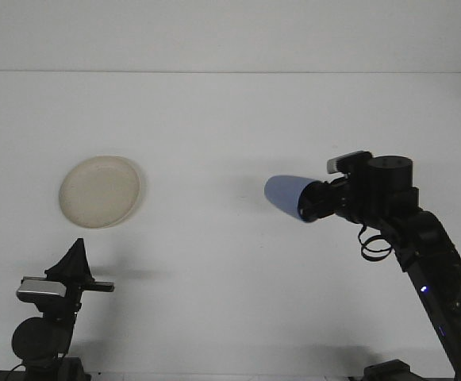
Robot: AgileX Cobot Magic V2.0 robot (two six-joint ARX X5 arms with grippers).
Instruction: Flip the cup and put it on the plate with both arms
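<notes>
The right gripper [316, 202] is clamped on the cup [287, 197], a pale blue one held on its side in the air above the white tabletop [230, 262], a little right of the middle of the view. The cup's closed base points left toward the plate, and its rim end is tucked into the dark gripper, the mouth facing right with a gripper finger in it. The right arm [420, 254] rises from the lower right corner and bends leftward to the wrist. The plate [100, 191], cream-coloured and round, lies flat on the tabletop at the left, well apart from the cup and with nothing on it. The left gripper [74, 260] sits low near the bottom left corner, just in front of the plate, pointing up; its fingers come together to a tip, closed on nothing. The cup touches neither the plate nor the tabletop.
</notes>
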